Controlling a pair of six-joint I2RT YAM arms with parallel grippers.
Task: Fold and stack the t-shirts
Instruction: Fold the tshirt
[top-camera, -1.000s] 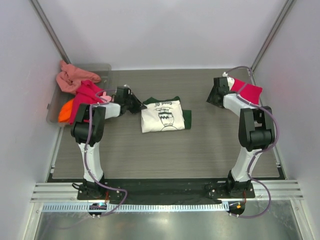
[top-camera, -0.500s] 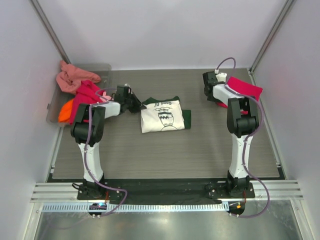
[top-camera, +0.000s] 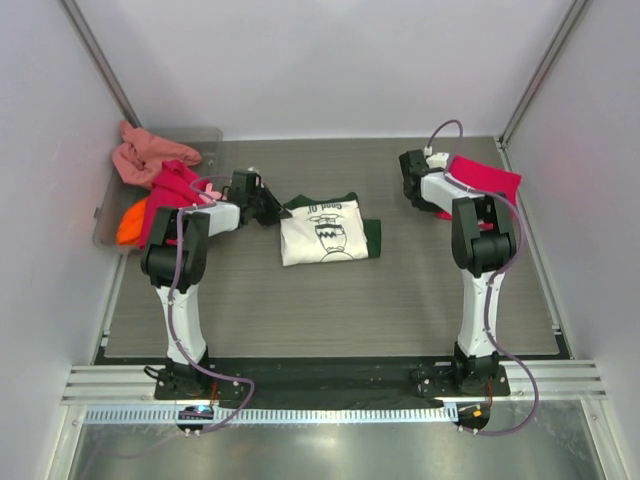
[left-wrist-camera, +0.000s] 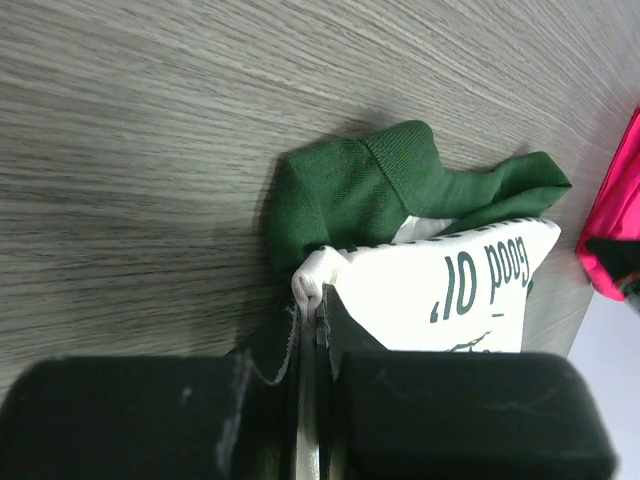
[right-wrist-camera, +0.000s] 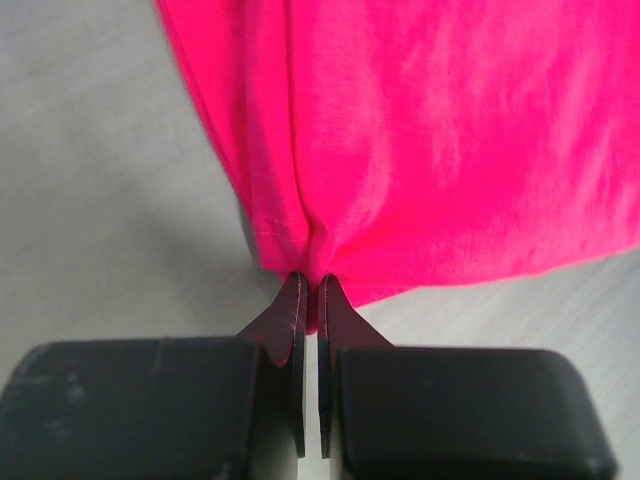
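Note:
A folded cream-white t-shirt (top-camera: 322, 232) with dark green sleeves and dark print lies mid-table. My left gripper (top-camera: 270, 208) is shut on its left white corner (left-wrist-camera: 312, 278), with the green sleeve (left-wrist-camera: 350, 190) bunched just beyond. A crimson-pink t-shirt (top-camera: 488, 176) lies folded at the back right. My right gripper (top-camera: 410, 172) is shut on the hem of that shirt (right-wrist-camera: 420, 130), the cloth puckered between the fingertips (right-wrist-camera: 296, 300).
A translucent grey plastic tray (top-camera: 106, 225) stands at the back left, holding salmon (top-camera: 150, 153), magenta (top-camera: 172, 190) and orange (top-camera: 130, 222) shirts. White walls enclose the table on three sides.
The right arm swung left along the pink shirt's edge and its gripper closed on the hem. The left gripper stayed shut on the white shirt's corner.

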